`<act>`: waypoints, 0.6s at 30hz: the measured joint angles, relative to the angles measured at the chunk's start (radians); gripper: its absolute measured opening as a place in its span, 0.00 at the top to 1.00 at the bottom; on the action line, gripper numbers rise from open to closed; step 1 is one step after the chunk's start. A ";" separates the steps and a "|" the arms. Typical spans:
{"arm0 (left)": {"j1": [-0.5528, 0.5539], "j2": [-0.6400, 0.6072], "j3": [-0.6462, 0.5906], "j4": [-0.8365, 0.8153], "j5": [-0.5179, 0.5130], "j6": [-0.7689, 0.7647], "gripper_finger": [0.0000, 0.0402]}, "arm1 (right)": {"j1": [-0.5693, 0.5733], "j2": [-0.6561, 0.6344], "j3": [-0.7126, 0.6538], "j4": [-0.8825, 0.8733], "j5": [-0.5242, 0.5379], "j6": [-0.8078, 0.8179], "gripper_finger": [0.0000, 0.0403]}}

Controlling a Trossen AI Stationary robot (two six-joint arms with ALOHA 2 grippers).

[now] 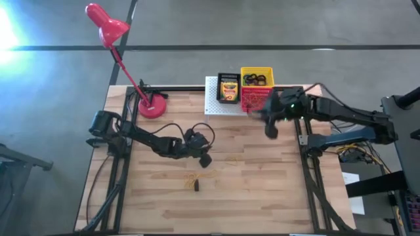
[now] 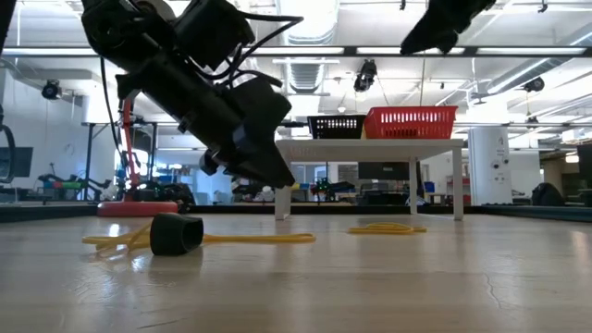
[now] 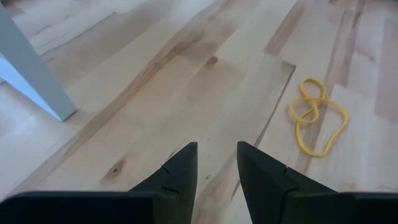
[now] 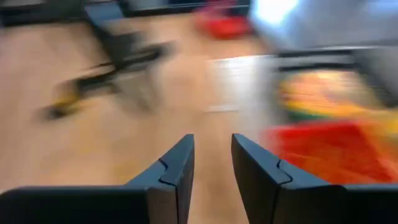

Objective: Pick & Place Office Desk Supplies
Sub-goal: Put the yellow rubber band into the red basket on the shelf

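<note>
Three small baskets sit on the white perforated stand at the back edge of the wooden table: a black mesh basket holding a yellow-and-green crayon box, and beside it a red plastic basket, with small dark rings lying in a yellow basket behind it. In front of the stand, toward the middle of the table, a loose yellow rubber band lies flat on the wood, and farther from the stand a yellowish rubber-band tangle lies with a small black cylindrical piece touching it. The left gripper hovers low over bare wood between the stand and the tangle, its two dark fingers parted by a narrow gap with nothing between them. The right gripper hangs in the air just in front of the red basket at the stand's right end, its fingers likewise slightly apart and holding nothing. The red desk lamp stands on the table to the left of the stand.
</note>
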 joint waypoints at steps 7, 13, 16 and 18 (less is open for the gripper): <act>0.000 0.000 0.000 0.062 -0.022 0.000 0.71 | 0.181 0.065 -0.264 0.333 -0.256 0.017 0.75; 0.000 0.000 0.000 0.067 -0.022 0.000 0.71 | 0.313 0.233 -0.497 0.840 -0.238 0.050 0.77; 0.001 0.000 0.000 0.067 -0.022 0.000 0.71 | 0.337 0.352 -0.571 1.103 -0.237 0.028 0.75; 0.001 0.000 0.000 0.067 -0.022 0.000 0.71 | 0.336 0.428 -0.587 1.176 -0.210 0.042 0.72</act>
